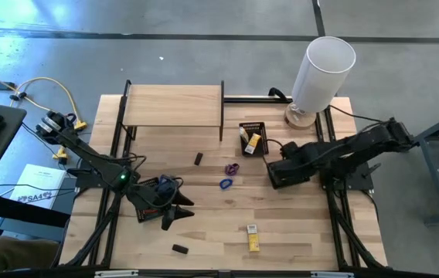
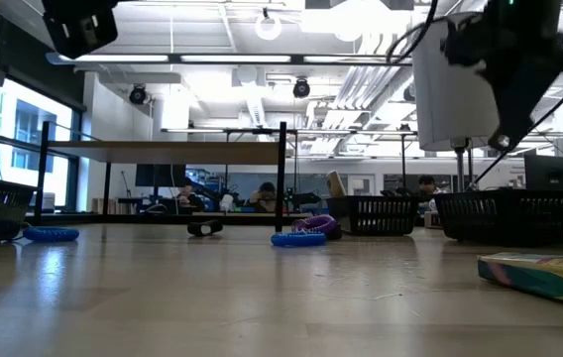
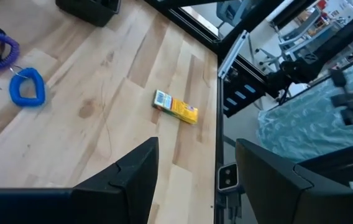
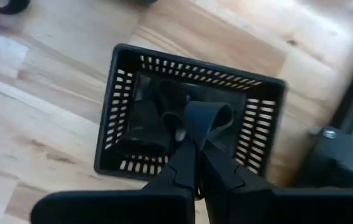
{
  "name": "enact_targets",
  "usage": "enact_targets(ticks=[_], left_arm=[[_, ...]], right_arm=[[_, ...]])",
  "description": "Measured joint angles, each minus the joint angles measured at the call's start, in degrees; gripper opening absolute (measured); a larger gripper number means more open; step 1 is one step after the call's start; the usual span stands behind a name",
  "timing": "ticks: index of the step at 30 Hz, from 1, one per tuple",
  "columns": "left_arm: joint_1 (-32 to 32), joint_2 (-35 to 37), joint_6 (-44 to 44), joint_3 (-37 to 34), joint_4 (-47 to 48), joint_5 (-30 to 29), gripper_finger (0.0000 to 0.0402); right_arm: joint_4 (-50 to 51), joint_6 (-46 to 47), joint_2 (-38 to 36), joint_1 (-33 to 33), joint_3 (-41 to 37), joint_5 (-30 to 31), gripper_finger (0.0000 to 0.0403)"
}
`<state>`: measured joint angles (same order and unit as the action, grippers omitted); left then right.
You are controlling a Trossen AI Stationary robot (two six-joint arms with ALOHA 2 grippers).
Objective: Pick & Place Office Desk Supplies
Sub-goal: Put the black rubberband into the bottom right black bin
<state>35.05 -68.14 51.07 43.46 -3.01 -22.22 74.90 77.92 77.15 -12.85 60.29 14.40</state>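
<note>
My right gripper [image 4: 199, 163] is shut on a black loop [image 4: 209, 116] over a black mesh tray [image 4: 122, 73] at the table's right [image 1: 295, 179]; other black items lie in that tray. My left gripper [image 3: 195, 180] hovers open at the table's near left [image 1: 171, 216], beside a mesh tray [image 1: 148, 193] with a blue loop [image 1: 166, 184] lying next to it. A purple loop [image 1: 232, 167], a blue loop [image 1: 226, 184], two black blocks [image 1: 199, 158] [image 1: 178, 249] and a yellow packet [image 1: 253, 237] lie flat on the wood. Another yellow packet [image 1: 254, 144] sits in a small tray [image 1: 244, 127]. My right gripper pinches the black loop's near part [image 4: 195, 127] between its two shut fingertips, coming from above and pointing down into the tray. The loop sticks out past the fingertips over the tray's inside. Whether it touches the items below, I cannot tell.
A wooden shelf on black legs [image 1: 175, 106] stands at the far left of the table. A tall white cylinder [image 1: 321, 71] stands at the far right corner. Bare wood lies around the loops in the middle. Black frame rails [image 1: 335, 216] run along both sides.
</note>
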Motion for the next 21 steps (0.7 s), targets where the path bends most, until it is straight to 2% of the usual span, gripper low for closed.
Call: enact_targets(ticks=[5, 12, 16, 21], left_arm=[[1.1, 0.0, 1.3, 0.0, 0.0, 0.0, 0.0207], [1.9, -1.1, 2.9, 0.0, -0.2, -0.4, 0.0207], [2.0, -2.8, 4.2, 0.0, -1.6, -0.2, 0.0207], [2.0, -3.8, 5.2, 0.0, -2.4, 0.8, 0.0207]], right_arm=[[-6.8, -0.2, 0.0, 2.3, -7.0, -3.5, 0.0004], [-9.5, 1.4, 0.0, 2.4, -11.5, -2.5, 0.0014], [-10.0, 1.4, 0.0, 2.8, -11.6, -2.3, 0.0056], [-9.6, 1.4, 0.0, 3.9, -11.6, -1.9, 0.0132]])
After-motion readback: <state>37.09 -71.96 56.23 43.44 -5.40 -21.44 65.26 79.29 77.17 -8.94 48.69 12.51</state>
